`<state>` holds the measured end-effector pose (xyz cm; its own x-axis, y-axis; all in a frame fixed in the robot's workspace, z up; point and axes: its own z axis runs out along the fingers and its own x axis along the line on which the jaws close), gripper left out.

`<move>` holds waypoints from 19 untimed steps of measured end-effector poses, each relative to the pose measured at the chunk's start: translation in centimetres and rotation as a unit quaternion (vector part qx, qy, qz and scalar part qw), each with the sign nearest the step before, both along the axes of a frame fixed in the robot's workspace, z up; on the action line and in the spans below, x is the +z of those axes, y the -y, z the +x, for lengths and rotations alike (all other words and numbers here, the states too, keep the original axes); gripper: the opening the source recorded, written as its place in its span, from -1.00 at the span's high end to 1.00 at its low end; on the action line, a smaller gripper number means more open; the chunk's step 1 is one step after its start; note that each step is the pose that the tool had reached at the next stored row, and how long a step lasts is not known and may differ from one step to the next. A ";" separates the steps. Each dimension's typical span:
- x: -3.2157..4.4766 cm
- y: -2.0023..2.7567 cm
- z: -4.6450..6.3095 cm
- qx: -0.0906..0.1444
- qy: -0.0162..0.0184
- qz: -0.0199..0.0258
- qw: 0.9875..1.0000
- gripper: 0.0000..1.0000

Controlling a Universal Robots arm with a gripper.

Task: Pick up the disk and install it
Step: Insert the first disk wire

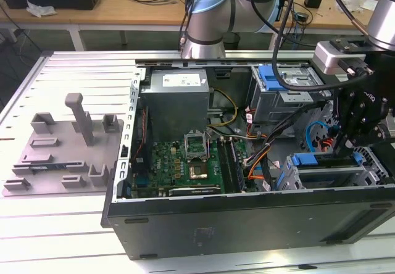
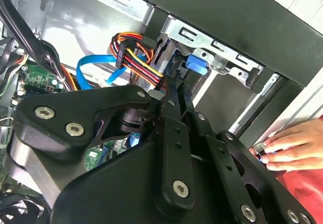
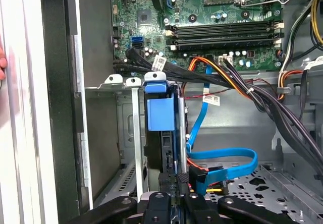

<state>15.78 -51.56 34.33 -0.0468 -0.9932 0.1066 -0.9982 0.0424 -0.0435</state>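
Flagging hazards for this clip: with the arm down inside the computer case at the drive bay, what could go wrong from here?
1. The blue data cable and the orange-and-black wire bundle run close beside the disk in its bay; the claw could snag or pinch them.
2. A person's hand rests at the case edge near the arm, so a sudden move might strike it.

A slatted metal table point(image 1: 68, 89) bears an open computer case point(image 1: 247, 224) beside a grey fixture plate point(image 1: 62, 157).
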 end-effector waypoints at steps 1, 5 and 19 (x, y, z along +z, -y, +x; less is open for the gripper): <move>0.17 0.00 0.0 0.000 0.000 0.000 1.000 0.67; 0.31 0.00 0.0 0.000 0.000 0.000 1.000 0.67; 0.25 -0.28 0.0 0.000 0.000 0.000 1.000 0.67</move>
